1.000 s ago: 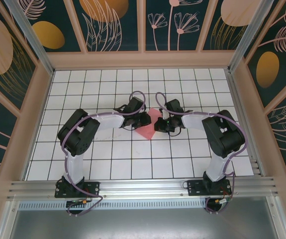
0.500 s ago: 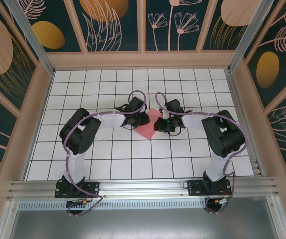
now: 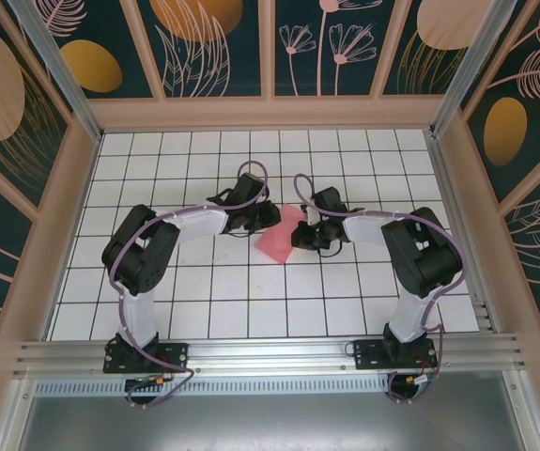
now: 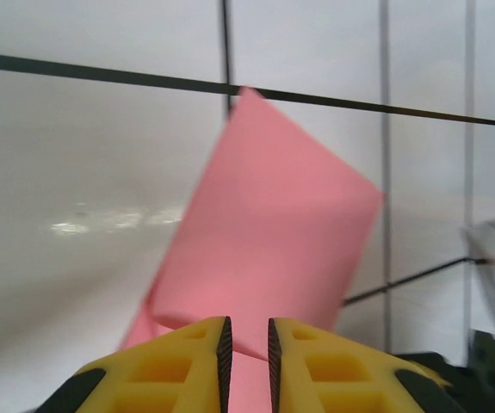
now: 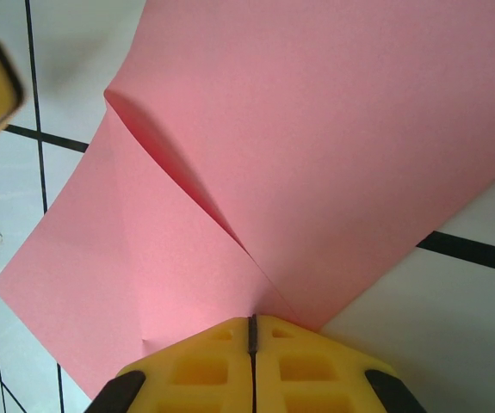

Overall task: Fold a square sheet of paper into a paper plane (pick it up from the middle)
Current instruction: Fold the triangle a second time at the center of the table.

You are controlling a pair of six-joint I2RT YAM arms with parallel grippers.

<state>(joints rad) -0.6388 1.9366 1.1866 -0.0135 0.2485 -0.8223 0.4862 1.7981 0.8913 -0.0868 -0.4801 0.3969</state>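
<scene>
Pink paper sheet point(image 3: 277, 240) mid-table; left fingers point(image 3: 271, 216) beside left edge, right fingers point(image 3: 299, 236) at right edge.

Robot lab test cell, by my read from remote station. Left arm point(image 3: 143, 258) and right arm point(image 3: 420, 254) bolted side by side to aluminium rail point(image 3: 270, 355) at near edge. Tabletop point(image 3: 251, 310) white, ruled in black grid. Wooden frame boxes it in on three sides; wall panels point(image 3: 218, 42) printed with leaves and flowers on dark teal. Aluminium post point(image 3: 49, 56) in corner. Grey sheet-metal shelf point(image 3: 270, 423) under my top camera.
</scene>
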